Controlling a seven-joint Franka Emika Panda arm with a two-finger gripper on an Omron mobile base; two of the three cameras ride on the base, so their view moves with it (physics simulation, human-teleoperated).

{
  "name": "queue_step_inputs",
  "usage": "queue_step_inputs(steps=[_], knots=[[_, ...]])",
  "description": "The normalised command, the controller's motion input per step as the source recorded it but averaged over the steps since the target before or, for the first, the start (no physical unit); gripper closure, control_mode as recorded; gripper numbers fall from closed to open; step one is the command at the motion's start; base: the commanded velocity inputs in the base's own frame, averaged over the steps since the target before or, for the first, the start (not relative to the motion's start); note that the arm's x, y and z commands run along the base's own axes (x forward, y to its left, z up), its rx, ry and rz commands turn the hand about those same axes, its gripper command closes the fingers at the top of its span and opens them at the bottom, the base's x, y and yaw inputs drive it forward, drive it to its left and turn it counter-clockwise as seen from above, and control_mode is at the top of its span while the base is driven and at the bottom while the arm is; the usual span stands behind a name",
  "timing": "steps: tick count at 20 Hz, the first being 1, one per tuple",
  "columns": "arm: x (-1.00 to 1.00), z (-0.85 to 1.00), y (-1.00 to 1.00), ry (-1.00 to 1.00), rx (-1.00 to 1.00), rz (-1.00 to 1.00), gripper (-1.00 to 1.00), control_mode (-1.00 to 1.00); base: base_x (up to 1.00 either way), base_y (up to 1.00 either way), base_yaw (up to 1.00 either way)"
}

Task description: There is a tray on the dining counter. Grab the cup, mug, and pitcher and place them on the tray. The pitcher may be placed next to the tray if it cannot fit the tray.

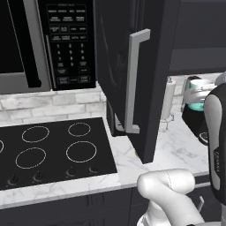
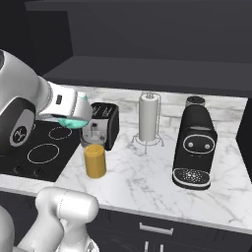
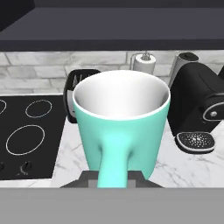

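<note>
While the tool (image 3: 114, 177) is clamping shut on the handle of the mug (image 3: 121, 124), the teal mug is hanging upright in the air above the marble table (image 2: 147, 177), in front of the black toaster (image 2: 104, 123). Near the cooktop (image 2: 39, 150), the amber cup (image 2: 95, 160) is standing on the table just below the mug.
</note>
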Motion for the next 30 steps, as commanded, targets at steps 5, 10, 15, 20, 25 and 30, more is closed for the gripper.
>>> queue_step_inputs(steps=[5,10,15,20,25,30], knots=[[-0.01,0.0,0.0,0.0,0.0,0.0,1.0,1.0,-0.15,-0.02,0.0],[0.0,0.0,0.0,0.0,0.0,0.0,1.0,1.0,-0.91,-0.23,0.0],[0.0,0.0,0.0,0.0,0.0,0.0,1.0,1.0,-1.0,-0.31,-0.05],[0.0,0.0,0.0,0.0,0.0,0.0,1.0,1.0,-0.97,-0.26,-0.19],[0.0,0.0,0.0,0.0,0.0,0.0,1.0,1.0,-0.94,-0.26,-0.4],[0.0,0.0,0.0,0.0,0.0,0.0,1.0,1.0,-0.96,-0.18,-0.64]])
